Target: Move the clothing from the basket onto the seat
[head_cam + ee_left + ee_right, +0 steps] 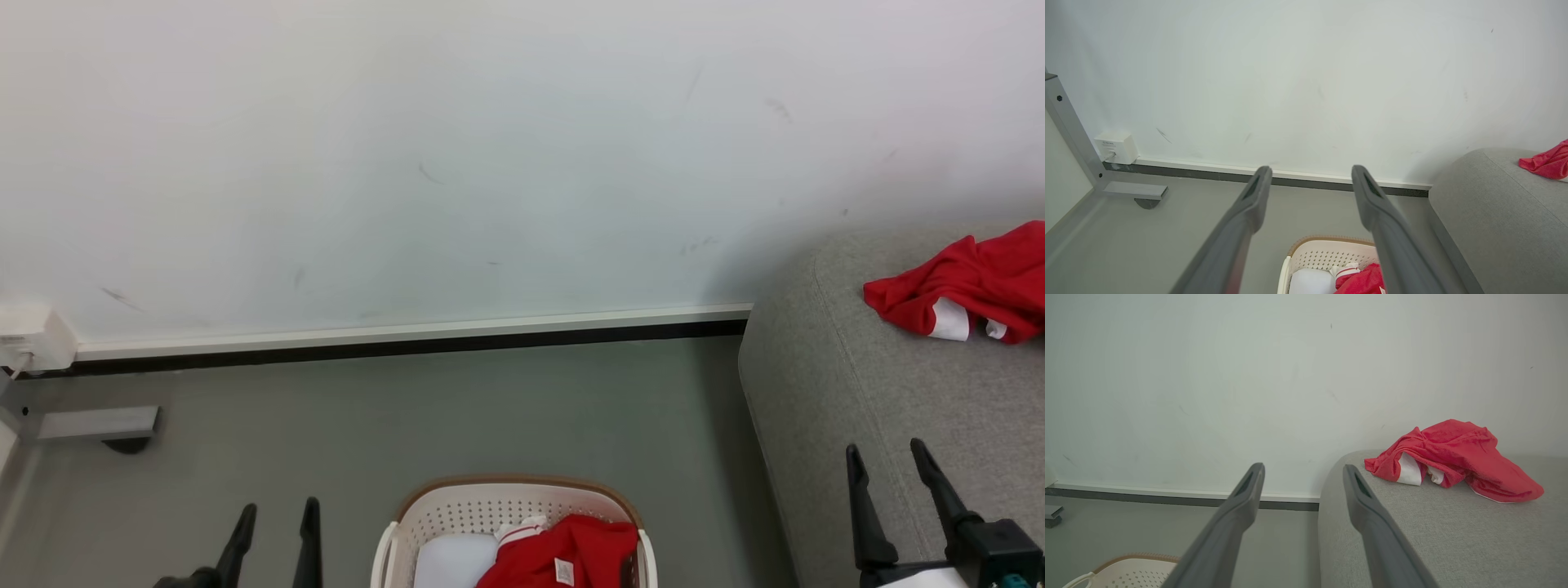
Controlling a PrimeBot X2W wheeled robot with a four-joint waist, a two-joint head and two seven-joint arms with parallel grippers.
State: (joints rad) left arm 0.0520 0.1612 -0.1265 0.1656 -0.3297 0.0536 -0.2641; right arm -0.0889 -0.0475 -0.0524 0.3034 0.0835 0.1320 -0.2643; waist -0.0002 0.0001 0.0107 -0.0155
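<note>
The cream-white basket with a brown rim stands on the floor at the bottom centre. A red garment with white trim lies in its right half. Another red garment lies crumpled on the grey seat at the right; the right wrist view shows that garment on the seat too. My left gripper is open with nothing between its fingers, left of the basket. My right gripper is open and bare over the seat's front left corner. In the left wrist view, the basket lies below the fingers.
A pale bluish-white pad fills the basket's left half. A white wall with a skirting board runs behind. A white wall box and a grey metal frame foot sit at the far left. Grey floor lies between basket and wall.
</note>
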